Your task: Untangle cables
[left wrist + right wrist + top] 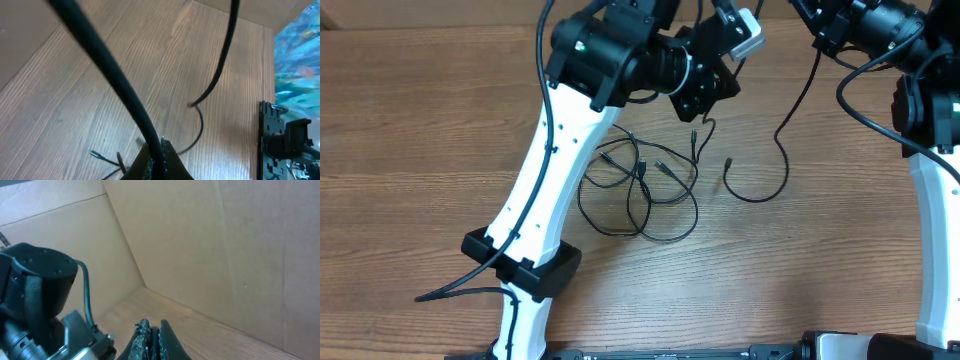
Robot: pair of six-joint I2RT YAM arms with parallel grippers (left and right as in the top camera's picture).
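Sprawling cables [643, 190] amid open table [800, 285]

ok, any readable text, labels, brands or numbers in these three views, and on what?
None can be read in any view.
The white arm, cables, table and cardboard wall carry no print.
The colourful panel at the edge of the left wrist view is a blurred pattern; no letters can be made out.

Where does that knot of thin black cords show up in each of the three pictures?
Overhead: the tangled cords lie mid-table, right of the white left arm.
Left wrist: only two plug ends show, at the bottom left.
Right wrist: not in it.
Shared landmark: the wooden table.
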